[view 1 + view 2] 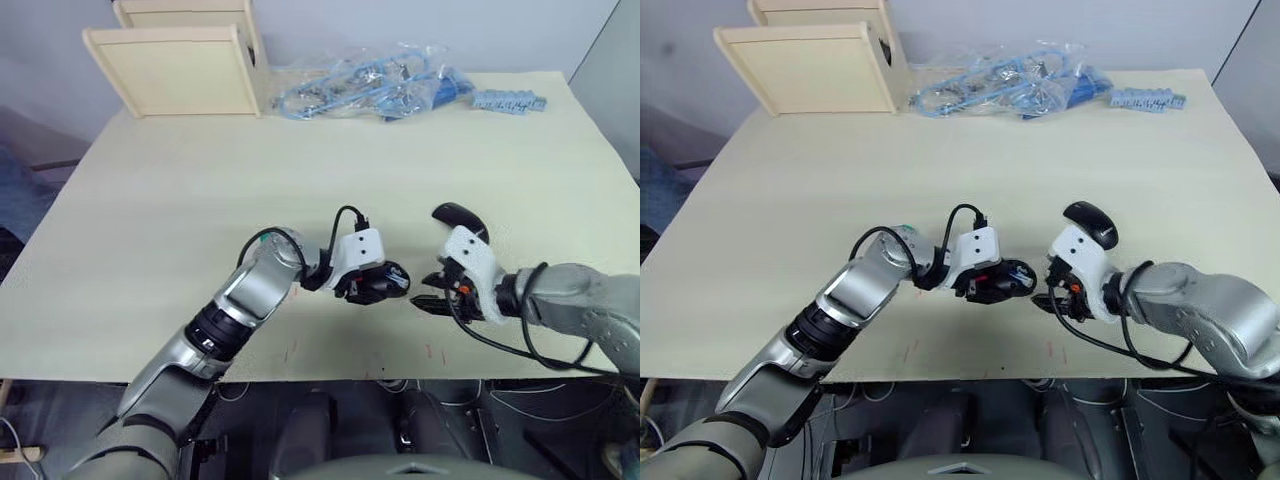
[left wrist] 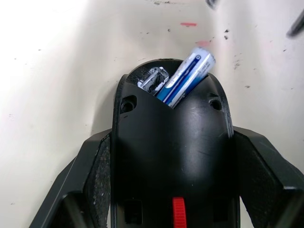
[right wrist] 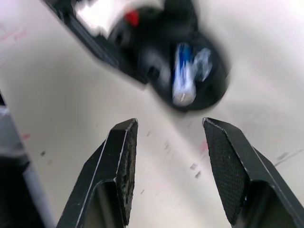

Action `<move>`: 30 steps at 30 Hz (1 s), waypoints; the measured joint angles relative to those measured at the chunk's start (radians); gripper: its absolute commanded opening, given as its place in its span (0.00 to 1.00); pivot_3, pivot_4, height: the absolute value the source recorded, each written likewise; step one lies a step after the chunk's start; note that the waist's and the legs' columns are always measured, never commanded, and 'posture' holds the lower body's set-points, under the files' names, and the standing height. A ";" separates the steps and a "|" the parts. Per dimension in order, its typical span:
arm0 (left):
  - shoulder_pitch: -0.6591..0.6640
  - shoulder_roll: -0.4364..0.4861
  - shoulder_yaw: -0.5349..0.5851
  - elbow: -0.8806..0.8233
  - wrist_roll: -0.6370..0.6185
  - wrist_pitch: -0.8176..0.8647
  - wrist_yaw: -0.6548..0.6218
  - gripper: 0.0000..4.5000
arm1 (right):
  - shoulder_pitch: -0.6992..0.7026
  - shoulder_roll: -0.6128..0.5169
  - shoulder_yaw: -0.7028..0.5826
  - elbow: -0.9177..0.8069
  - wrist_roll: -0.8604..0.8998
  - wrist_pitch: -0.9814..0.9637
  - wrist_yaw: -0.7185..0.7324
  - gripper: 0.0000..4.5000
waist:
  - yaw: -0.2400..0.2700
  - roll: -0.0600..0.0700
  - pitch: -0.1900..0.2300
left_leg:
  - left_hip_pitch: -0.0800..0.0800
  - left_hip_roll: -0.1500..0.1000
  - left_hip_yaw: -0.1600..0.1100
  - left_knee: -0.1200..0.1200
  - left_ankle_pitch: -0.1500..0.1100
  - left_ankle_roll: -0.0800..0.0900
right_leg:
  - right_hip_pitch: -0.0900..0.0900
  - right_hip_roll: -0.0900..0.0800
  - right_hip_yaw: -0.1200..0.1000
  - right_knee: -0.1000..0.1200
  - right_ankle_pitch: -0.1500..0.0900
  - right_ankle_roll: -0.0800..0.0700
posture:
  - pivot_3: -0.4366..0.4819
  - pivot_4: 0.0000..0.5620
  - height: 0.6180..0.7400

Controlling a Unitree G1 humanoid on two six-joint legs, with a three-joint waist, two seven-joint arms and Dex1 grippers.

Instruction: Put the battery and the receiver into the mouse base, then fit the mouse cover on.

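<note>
Pale tabletop (image 1: 200, 200) carries the work area at its near-centre edge. At the far left stand two wooden box frames (image 1: 180, 60); at the far centre lies a clear bag of blue parts (image 1: 370, 85), with a blue toothed strip (image 1: 508, 100) to its right.

From the head views, the left gripper (image 1: 385, 283) clamps the mouse base (image 1: 383, 281) by its two sides, just left of the right gripper (image 1: 428, 302). The mouse cover (image 1: 459, 217) lies on the table just beyond the right gripper.

Left wrist view adds detail hidden from above: the battery (image 2: 187, 78) sits tilted in the open compartment, its end projecting over the base rim. The receiver (image 2: 153, 80) shows as a metal-edged stub in the slot beside it. A red patch (image 2: 177, 211) marks the base interior.

Right wrist view shows the right gripper's fingers (image 3: 124, 161) spread apart and empty, aimed at the battery end of the base.
</note>
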State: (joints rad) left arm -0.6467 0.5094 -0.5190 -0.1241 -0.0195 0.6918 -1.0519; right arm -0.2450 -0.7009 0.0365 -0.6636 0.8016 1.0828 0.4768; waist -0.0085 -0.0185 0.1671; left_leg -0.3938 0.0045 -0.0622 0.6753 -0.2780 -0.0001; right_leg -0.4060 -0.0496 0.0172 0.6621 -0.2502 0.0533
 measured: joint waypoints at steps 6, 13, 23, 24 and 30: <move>0.001 0.001 -0.001 0.000 -0.001 0.000 0.000 0.65 | 0.205 0.139 -0.075 0.040 -0.059 -0.331 0.126 0.50 | -0.002 0.002 0.000 | 0.001 -0.001 0.002 0.001 0.000 0.000 | 0.000 -0.001 0.001 0.000 0.000 0.000 | 0.48 0.27 1.00; 0.001 0.005 -0.001 -0.002 -0.003 0.001 -0.001 0.65 | 0.237 0.185 0.002 0.139 -0.203 -0.527 0.194 0.09 | -0.004 0.002 0.000 | 0.002 0.000 0.001 0.001 0.000 0.000 | 0.000 0.000 0.002 0.001 0.000 0.000 | 0.48 0.27 1.00; 0.002 0.003 -0.001 -0.011 -0.002 0.020 0.004 0.65 | 0.227 0.242 0.051 0.259 -0.288 -0.643 0.237 0.01 | -0.004 0.002 0.000 | 0.002 0.000 0.002 0.001 0.000 0.000 | 0.000 0.000 0.002 0.001 0.000 0.000 | 0.48 0.27 1.00; 0.002 0.002 -0.001 -0.011 -0.002 0.021 0.004 0.65 | 0.225 0.247 0.056 0.271 -0.293 -0.657 0.241 0.01 | -0.004 0.002 0.000 | 0.002 0.000 0.001 0.001 0.000 0.000 | 0.000 0.000 0.002 0.001 0.000 0.000 | 0.48 0.27 1.00; 0.002 0.000 -0.001 -0.011 -0.002 0.023 0.005 0.65 | 0.215 0.291 0.078 0.353 -0.350 -0.720 0.248 0.01 | -0.003 0.002 0.000 | 0.002 0.000 0.002 0.001 0.000 0.000 | 0.000 0.000 0.002 0.001 0.000 0.000 | 0.48 0.27 1.00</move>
State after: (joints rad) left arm -0.6449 0.5095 -0.5202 -0.1350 -0.0213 0.7144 -1.0466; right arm -0.0303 -0.4104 0.1145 -0.3106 0.4513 0.3628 0.7244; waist -0.0116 -0.0160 0.1672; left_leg -0.3918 0.0041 -0.0604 0.6760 -0.2780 -0.0003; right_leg -0.4057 -0.0497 0.0192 0.6629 -0.2501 0.0532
